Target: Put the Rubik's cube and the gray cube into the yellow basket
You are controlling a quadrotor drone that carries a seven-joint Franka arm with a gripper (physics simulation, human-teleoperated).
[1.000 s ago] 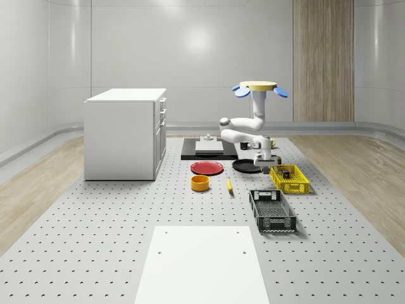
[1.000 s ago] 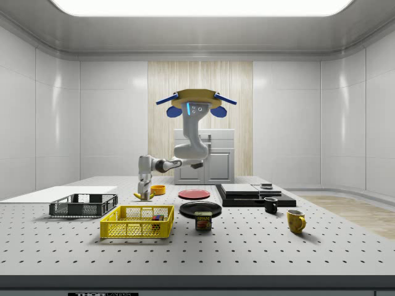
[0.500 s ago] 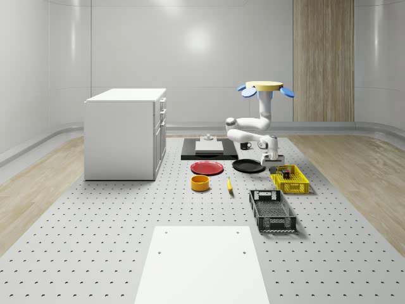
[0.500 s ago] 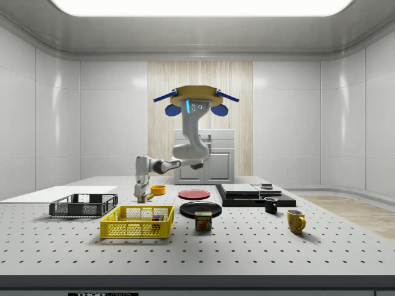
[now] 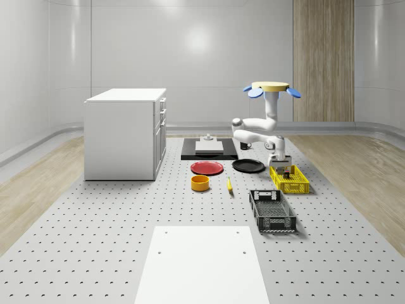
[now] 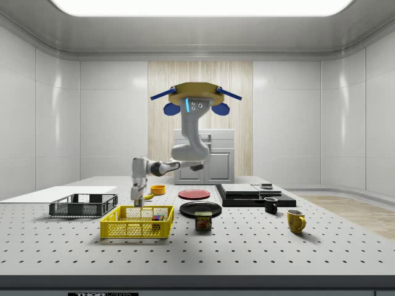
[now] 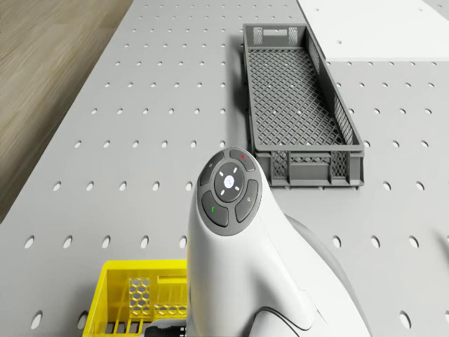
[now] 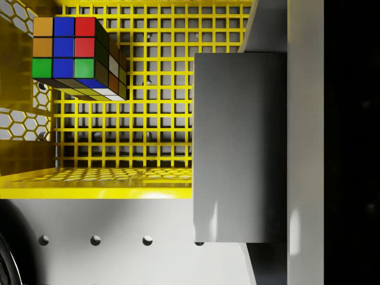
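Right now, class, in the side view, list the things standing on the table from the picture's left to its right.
Dark gray crate → yellow basket → black plate → black cup → yellow mug.

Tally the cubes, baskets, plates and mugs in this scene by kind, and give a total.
Cubes: 2 (Rubik's cube, gray cube)
Baskets: 2 (yellow basket, dark gray basket)
Plates: 2 (red plate, black plate)
Mugs: 2 (black mug, yellow mug)
Total: 8
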